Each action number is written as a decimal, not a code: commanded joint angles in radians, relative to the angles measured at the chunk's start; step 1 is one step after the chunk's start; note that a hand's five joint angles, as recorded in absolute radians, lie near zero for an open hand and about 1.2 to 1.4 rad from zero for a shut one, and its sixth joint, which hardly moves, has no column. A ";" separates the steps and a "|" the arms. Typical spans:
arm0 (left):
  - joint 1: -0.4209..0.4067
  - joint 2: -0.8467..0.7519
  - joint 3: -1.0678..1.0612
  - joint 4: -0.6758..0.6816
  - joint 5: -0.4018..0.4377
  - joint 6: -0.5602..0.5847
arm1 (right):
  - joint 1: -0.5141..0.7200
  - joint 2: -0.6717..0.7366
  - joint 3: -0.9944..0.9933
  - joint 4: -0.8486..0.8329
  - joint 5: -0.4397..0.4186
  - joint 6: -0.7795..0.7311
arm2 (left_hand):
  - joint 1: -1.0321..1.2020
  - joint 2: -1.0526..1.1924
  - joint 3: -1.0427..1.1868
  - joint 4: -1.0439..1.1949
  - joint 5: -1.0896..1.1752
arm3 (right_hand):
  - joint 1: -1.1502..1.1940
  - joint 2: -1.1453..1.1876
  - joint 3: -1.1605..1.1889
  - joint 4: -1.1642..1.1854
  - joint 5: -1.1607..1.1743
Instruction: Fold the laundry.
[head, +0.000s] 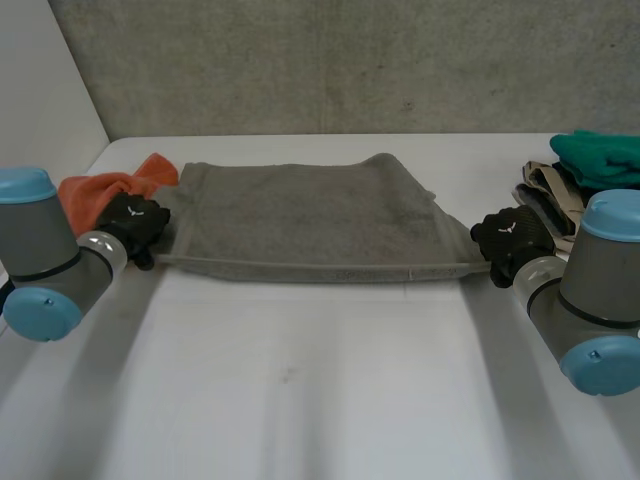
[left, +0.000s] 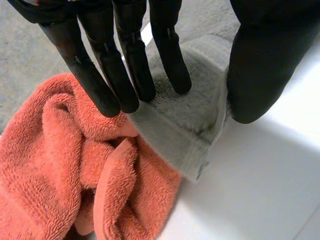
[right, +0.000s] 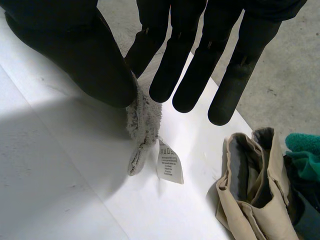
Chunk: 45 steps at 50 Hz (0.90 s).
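The grey towel (head: 310, 220) is spread flat on the white table (head: 300, 380), with its long axis running from hand to hand and its near long edge drawn straight. Its left near corner is pinched between the straight fingers and thumb of the left hand (head: 135, 222). Its right near corner is pinched likewise by the right hand (head: 510, 235). A white label (right: 170, 162) is seen hanging at that right corner, its print too small to be read. An orange towel (head: 95, 190) is bunched against the grey towel's left end. A beige garment (right: 250, 185) and a green garment (head: 600, 155) are heaped off its right end.
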 joint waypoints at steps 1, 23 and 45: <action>0.018 0.007 -0.012 -0.003 0.033 0.003 | 0.000 -0.002 -0.002 -0.001 0.001 0.005 | 0.505 0.508 0.507 0.508 0.508 | 0.253 0.215 0.208 0.197 0.203; 0.027 0.541 -0.340 -0.691 -0.025 0.227 | -0.139 -0.270 -0.003 0.736 -0.062 -0.454 | 0.589 0.592 0.591 0.592 0.592 | 0.253 0.215 0.208 0.197 0.203; -0.131 0.187 0.277 -0.564 -0.113 0.138 | -0.035 -0.051 -0.343 0.488 0.071 -0.411 | 0.589 0.592 0.591 0.592 0.592 | 0.253 0.215 0.208 0.197 0.203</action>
